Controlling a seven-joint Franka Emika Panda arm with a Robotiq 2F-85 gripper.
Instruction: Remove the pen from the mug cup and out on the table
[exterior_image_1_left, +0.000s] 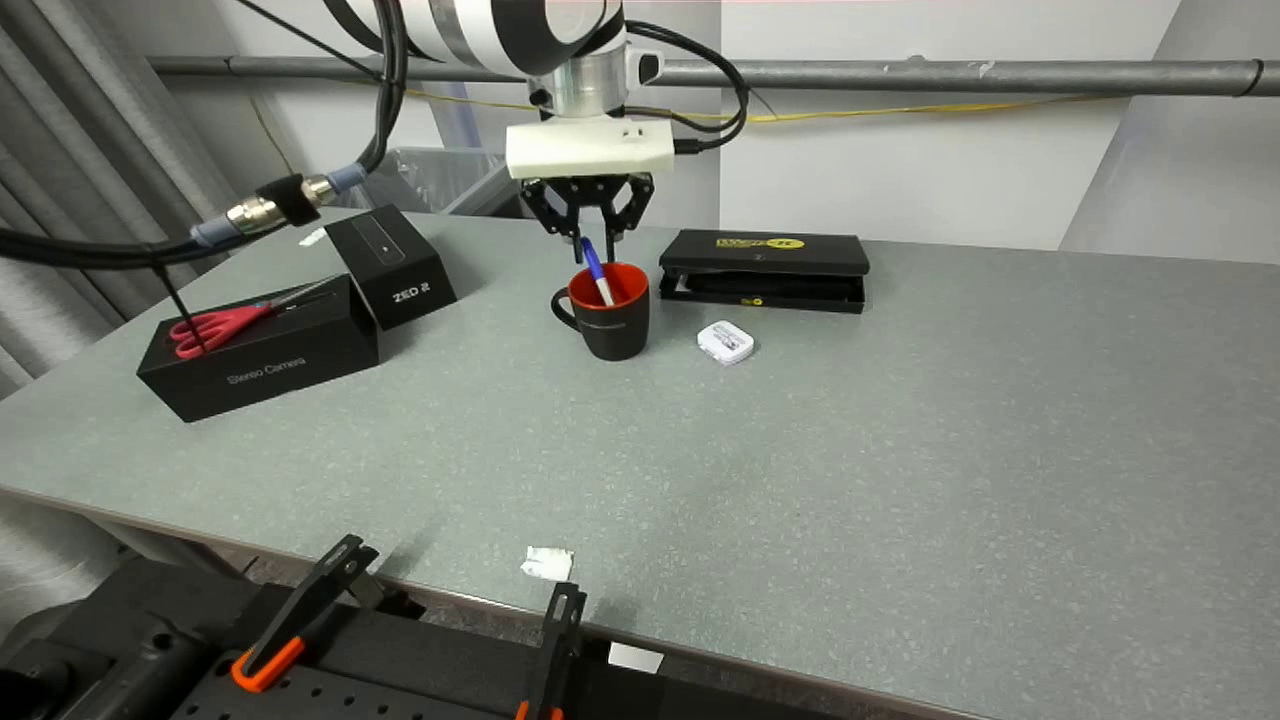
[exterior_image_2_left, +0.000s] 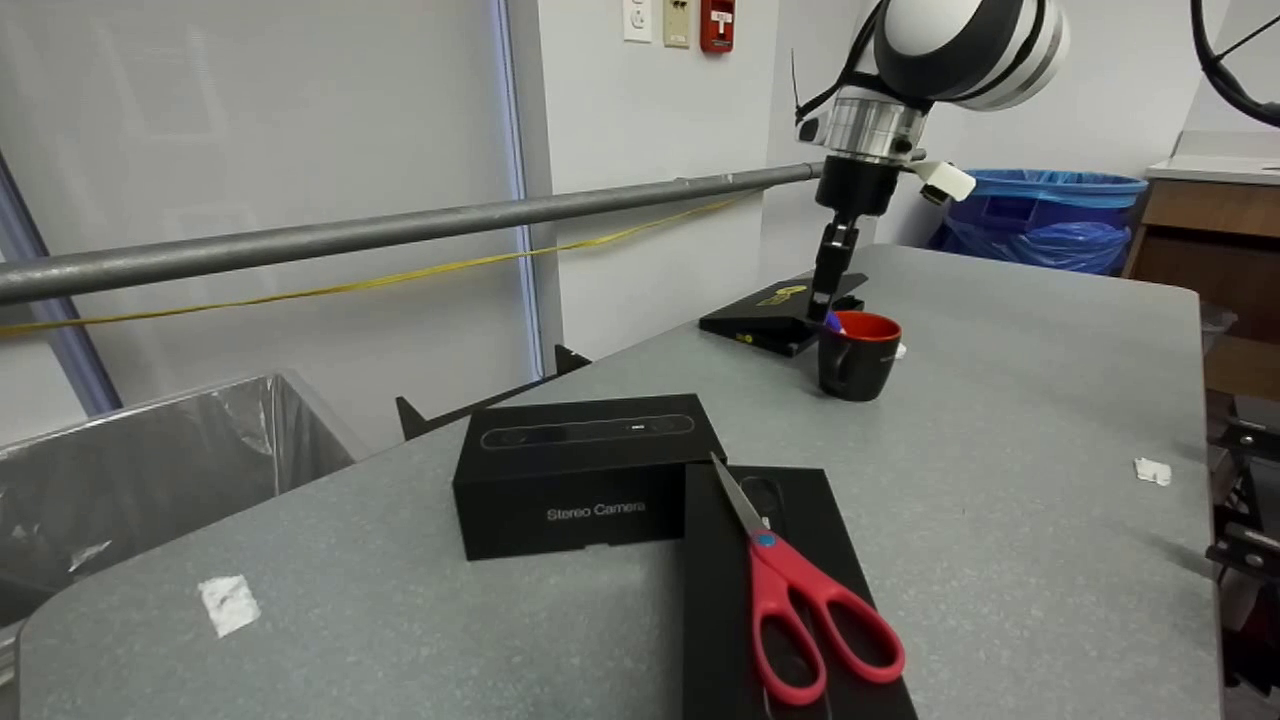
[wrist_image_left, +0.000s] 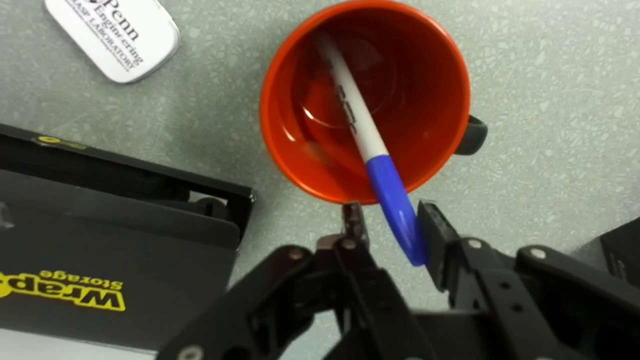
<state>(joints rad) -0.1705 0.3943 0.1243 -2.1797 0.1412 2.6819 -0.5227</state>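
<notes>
Across the grey bench (exterior_image_1_left: 900, 480), the destination set by the task, final placement is outstanding. Robot arm (exterior_image_2_left: 925, 60): extends over the bench with its end directed downward; the approach stage is judged complete or nearly so. Hand (exterior_image_1_left: 595, 250): not closed. Its fingers (wrist_image_left: 355, 220) stand apart, and the gap showing in the wrist view indicates that no grasp has been made. Mug cup (exterior_image_1_left: 617, 338): upright on the bench, its rim just beside the fingertips, dark outside and red inside. Extraction from it has not been carried out. Pen (wrist_image_left: 371, 145): leaning inside the mug cup, pale end down toward the inner floor, blue cap projecting past the rim and lying between the fingers. The cap sits close to the finger at the right of the wrist view; contact cannot be confirmed. Remaining steps, as judged: (1) close the hand on the cap; (2) raise the pen until its lower end passes the rim; (3) move it sideways past the mug cup; (4) lower it to the bench and release.
</notes>
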